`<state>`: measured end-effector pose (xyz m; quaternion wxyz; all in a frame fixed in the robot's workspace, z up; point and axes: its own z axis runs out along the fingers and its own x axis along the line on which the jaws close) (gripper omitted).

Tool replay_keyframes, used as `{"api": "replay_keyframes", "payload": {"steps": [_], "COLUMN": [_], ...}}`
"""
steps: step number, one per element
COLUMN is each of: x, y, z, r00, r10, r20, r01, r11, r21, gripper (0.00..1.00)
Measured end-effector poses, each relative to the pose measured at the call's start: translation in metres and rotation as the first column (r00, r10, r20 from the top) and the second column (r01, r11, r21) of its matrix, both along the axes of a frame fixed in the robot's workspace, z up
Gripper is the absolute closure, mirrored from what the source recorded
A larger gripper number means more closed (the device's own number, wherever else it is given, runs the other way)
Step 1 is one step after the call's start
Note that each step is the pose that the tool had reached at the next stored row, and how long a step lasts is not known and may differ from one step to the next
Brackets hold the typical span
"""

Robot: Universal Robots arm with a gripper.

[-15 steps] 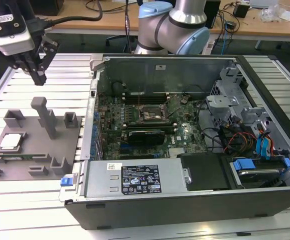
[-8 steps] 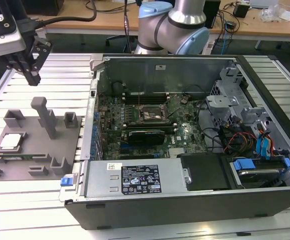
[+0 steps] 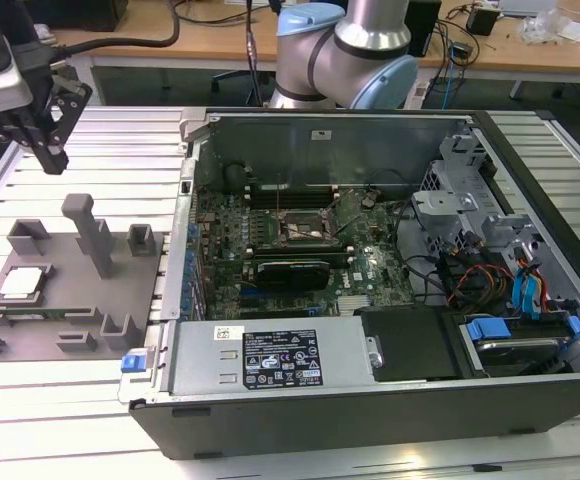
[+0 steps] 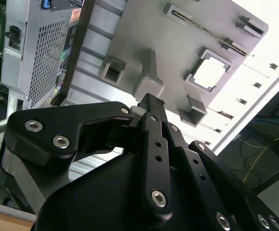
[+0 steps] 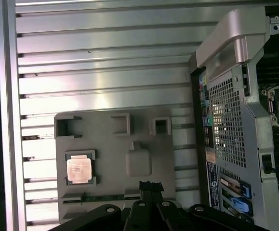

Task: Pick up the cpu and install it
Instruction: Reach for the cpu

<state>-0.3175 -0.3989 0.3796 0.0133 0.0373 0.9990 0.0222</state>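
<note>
I am at the opening step, the approach to the pick: nothing is lifted. The slatted aluminium bench (image 3: 70, 420) carries an open computer case (image 3: 390, 400) of grey sheet steel, lying on its side, its green motherboard (image 3: 225, 235) exposed. At the exterior view's left of it lies a matte grey plastic fixture plate (image 3: 65, 300) with raised blocks, pockets and one tall post.

My black pincer (image 3: 58, 163) hangs above the far edge of that plate, well apart from it. Its fingers are drawn together and it grips nothing.

The square black socket frame (image 3: 305, 228) on the board looks vacant.

The cpu (image 3: 22, 283) lies flat in a shallow nest near the plate's outer edge, a thin square with a pale, smooth metal lid.

As I judge it, the pick calls for parted fingers centred squarely over the chip. The lid is slick and the edges are low, so there is little to bite on.
</note>
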Motion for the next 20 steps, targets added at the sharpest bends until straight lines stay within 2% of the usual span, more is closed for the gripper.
{"api": "replay_keyframes", "payload": {"steps": [2, 8, 17, 20], "x": [-0.0041, -0.0259, -0.0544, -0.0671], "y": [0.0, -0.0001, -0.0001, -0.0001], "z": [-0.0029, -0.0128, -0.0224, -0.0266], "r00": [1.0, 1.0, 1.0, 1.0], "r10": [0.0, 0.0, 0.0, 0.0], "r20": [-0.0001, -0.0001, -0.0001, -0.0001], "r01": [0.0, 0.0, 0.0, 0.0], "r11": [1.0, 1.0, 1.0, 1.0], "r21": [-0.0001, -0.0001, -0.0001, -0.0001], "gripper": [0.89, 0.89, 0.89, 0.89]}}
